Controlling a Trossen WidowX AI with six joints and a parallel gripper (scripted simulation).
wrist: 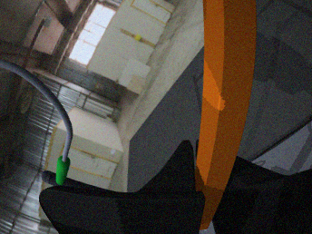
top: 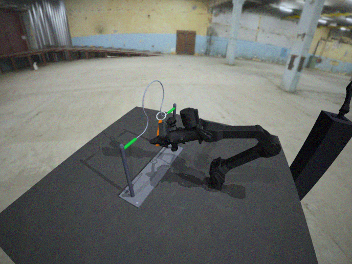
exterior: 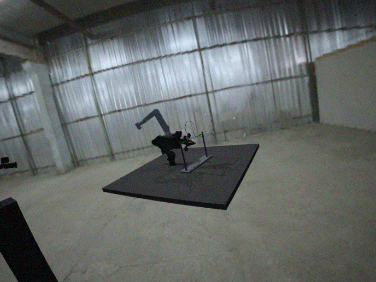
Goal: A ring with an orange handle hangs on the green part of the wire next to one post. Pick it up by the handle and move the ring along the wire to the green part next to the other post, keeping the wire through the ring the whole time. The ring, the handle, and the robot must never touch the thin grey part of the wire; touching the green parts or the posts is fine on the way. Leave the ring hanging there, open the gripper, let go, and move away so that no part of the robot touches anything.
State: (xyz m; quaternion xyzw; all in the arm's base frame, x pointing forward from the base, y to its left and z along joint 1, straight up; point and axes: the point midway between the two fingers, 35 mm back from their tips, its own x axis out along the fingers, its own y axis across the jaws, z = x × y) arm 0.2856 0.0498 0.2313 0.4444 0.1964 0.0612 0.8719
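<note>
The white ring (top: 156, 115) is around the thin grey wire (top: 143, 99) (wrist: 63, 113), at the foot of the loop just beside the far green part (top: 170, 110). Whether it touches the wire is too small to tell. Its orange handle (top: 157, 131) (wrist: 227, 91) hangs below, slightly tilted. My gripper (top: 157, 141) (wrist: 191, 146) is shut on the handle's lower end. The other green part (top: 130, 143) (exterior: 200, 134) is by the near post (top: 127, 170) (exterior: 204, 145). The ring is out of the wrist view.
The far post (top: 174, 109) (exterior: 183, 156) stands close behind my wrist in the top view. Both posts rise from a light grey base plate (top: 139, 196) on the dark table (top: 199, 227) (exterior: 197, 191). The wire loop arches high between the green parts.
</note>
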